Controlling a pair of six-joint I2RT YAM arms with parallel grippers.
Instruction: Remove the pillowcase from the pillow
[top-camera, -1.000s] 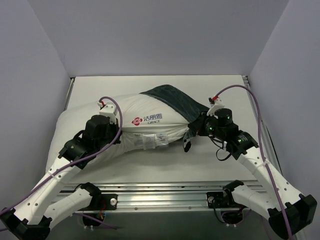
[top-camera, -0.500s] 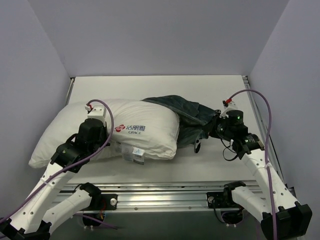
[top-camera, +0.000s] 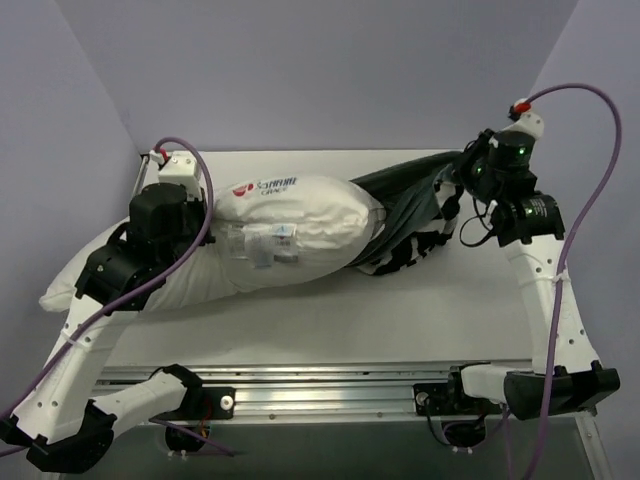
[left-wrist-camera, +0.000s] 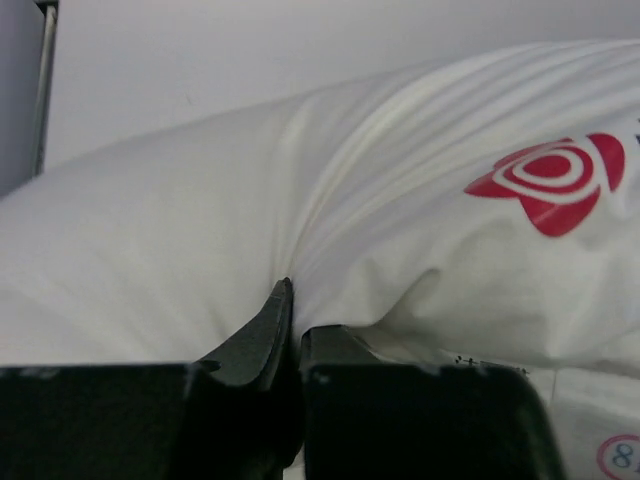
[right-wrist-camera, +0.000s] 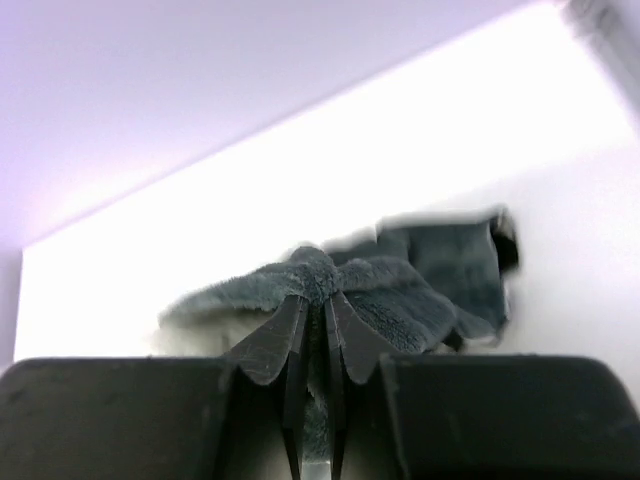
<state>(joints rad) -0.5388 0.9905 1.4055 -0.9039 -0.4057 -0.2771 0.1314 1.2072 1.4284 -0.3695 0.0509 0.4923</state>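
Scene: a white worktop (top-camera: 400, 310) seen from above, with a pillow held up over it and two robot arms reaching in from the near edge.

Pillow: the pillow (top-camera: 300, 225) is big, plump and white. It is held lengthwise above the worktop, and almost all of its length is bare.

Logo: a small red round logo (top-camera: 244, 189) with printed lettering beside it sits on the pillow's far side, just right of its middle.

Tag: a small white tag (top-camera: 262, 240) lies on the pillow's near side, just below the logo.

Pillowcase: the pillowcase (top-camera: 405, 195) is at the pillow's right end. Its mouth gathers around that end, and the rest trails away to the right. The dark grey-teal plush face is on top. The black-and-white zebra stripes show along the underside, nearest the pillow's lower right corner.

Left arm: the left arm (top-camera: 110, 285) lies over the pillow's left part.

Left hand: the left hand (left-wrist-camera: 295, 315) is clamped on a fold of the pillow's white cloth, just left of the logo. Its fingers are pressed together with creases fanning out from the pinch.

Right hand: the right hand (right-wrist-camera: 318, 300) is well beyond the pillow's right end. Its fingers are closed tight on a bunch of the teal plush, which stretches from there back to the pillow.

Cables: a purple cable (top-camera: 590, 150) loops over each arm, one on either side of the pillow.
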